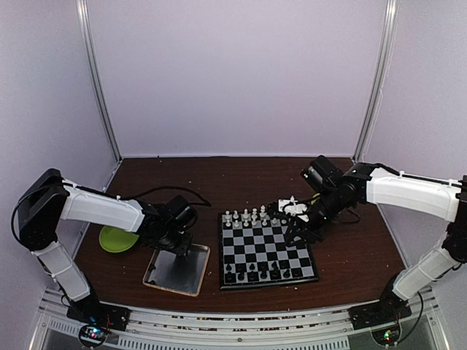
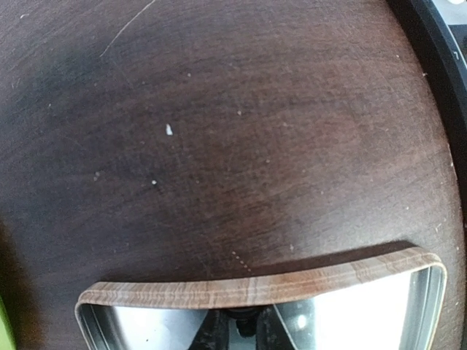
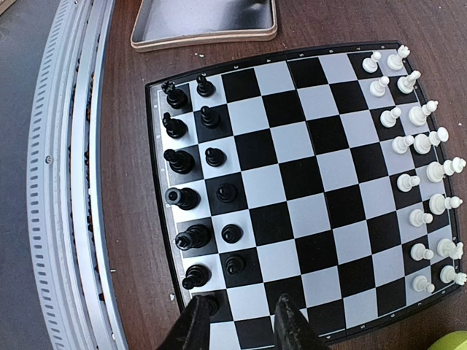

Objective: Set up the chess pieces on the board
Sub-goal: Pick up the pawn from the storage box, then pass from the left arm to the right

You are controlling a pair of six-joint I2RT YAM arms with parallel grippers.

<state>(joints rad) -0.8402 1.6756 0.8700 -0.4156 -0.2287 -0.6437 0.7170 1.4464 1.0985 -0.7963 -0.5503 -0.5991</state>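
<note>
The chessboard lies on the bench, toward its near edge and right of centre. White pieces fill the two ranks along the board's far edge. Black pieces stand in two ranks along its near edge. Those black ranks thin out toward the board's near right corner: at least one pawn square there looks bare, and the corner square is empty.

The right hand hangs over the board's right edge. Its fingers are parted with only board squares showing between them, so it is open and carries nothing. From this hand the unfilled black end lies toward the bench's near edge. The fingers are spaced along the near-far line, across the ranks, which run left to right.

The left hand is over the metal tray, just left of the board. It is nearly closed, and no loose piece can be made out in the tray.

The right arm is much the nearer to the bare squares, so filling them probably falls to it.
</note>
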